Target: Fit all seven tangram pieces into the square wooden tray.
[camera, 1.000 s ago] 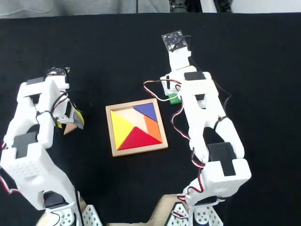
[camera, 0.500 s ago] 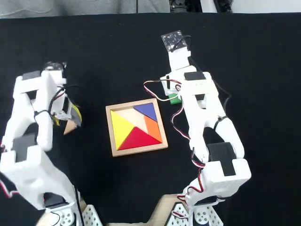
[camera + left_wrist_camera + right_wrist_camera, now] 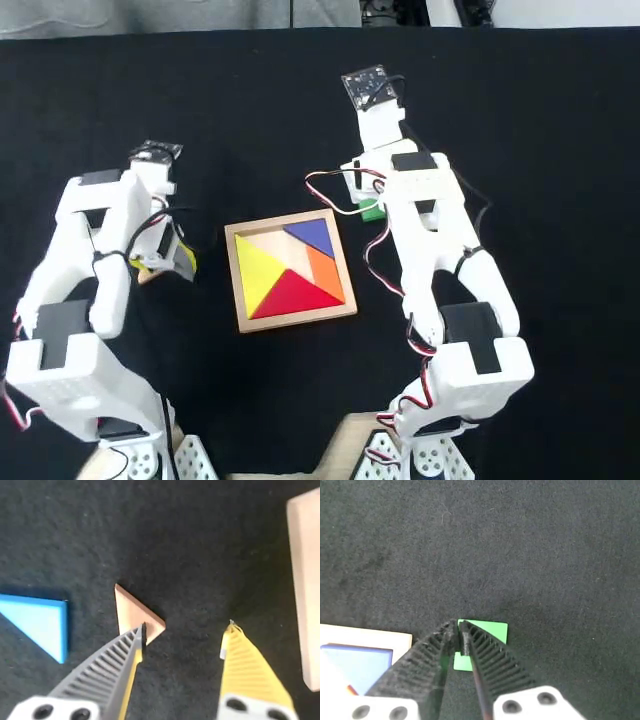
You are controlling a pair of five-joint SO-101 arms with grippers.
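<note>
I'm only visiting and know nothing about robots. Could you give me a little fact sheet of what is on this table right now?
Tray: square wooden tray between the two arms
In tray: yellow piece, red piece, dark blue piece, orange piece
Loose: tan triangle, light blue triangle, green square
Left end effector: open, one fingertip at the tan triangle's edge
Right end effector: shut, tips over the green square's edge
Surface: black cloth
</note>
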